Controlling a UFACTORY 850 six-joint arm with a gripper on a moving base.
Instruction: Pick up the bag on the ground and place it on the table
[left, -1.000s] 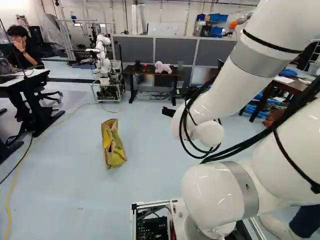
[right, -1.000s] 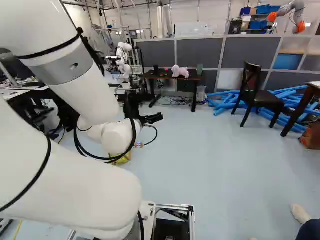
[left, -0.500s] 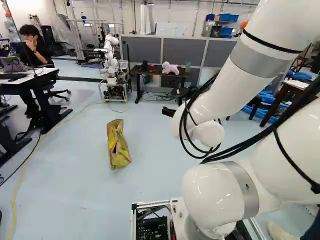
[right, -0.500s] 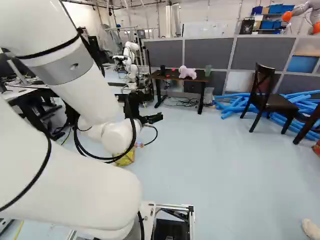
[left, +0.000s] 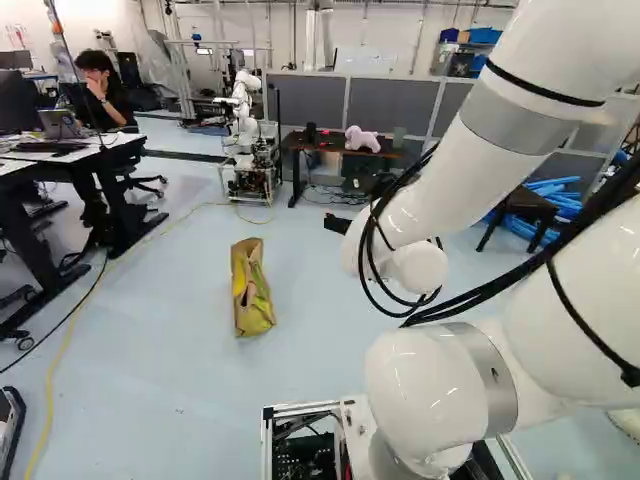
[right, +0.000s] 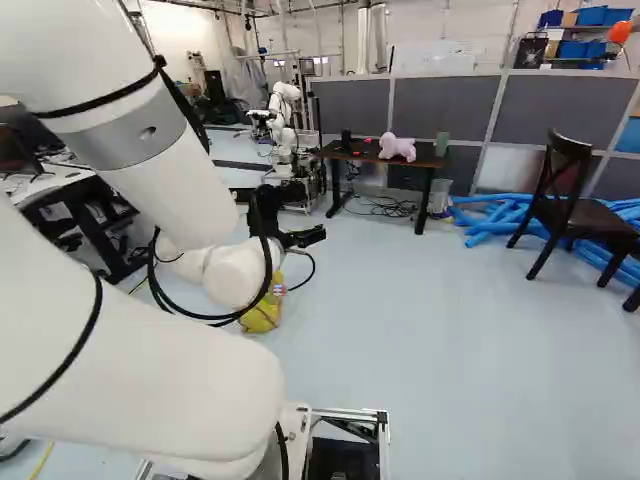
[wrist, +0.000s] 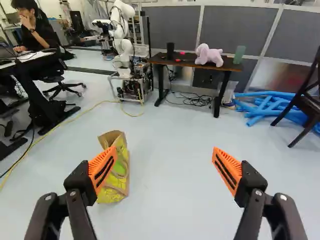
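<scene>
Turned leftward since the earlier frames: the base (right: 383, 445); the arm (right: 130, 150) keeps its pose on its lowest joint. Right base view: the claw (right: 305, 237) hangs before the table (right: 368, 157), the bag (right: 262, 317) partly hidden behind the arm. Left base view: the bag stands on the floor (left: 180, 380), left of the claw. Wrist view: the claw is released, its fingers wide apart; the bag lies ahead of the left finger (wrist: 102, 167), the table farther ahead, bearing a pink plush toy (wrist: 208, 55).

bag (left: 254, 305): tan, yellow-green | 2 pads (wrist: 232, 165): orange, black-striped | table (wrist: 191, 63): brown top, black legs
</scene>
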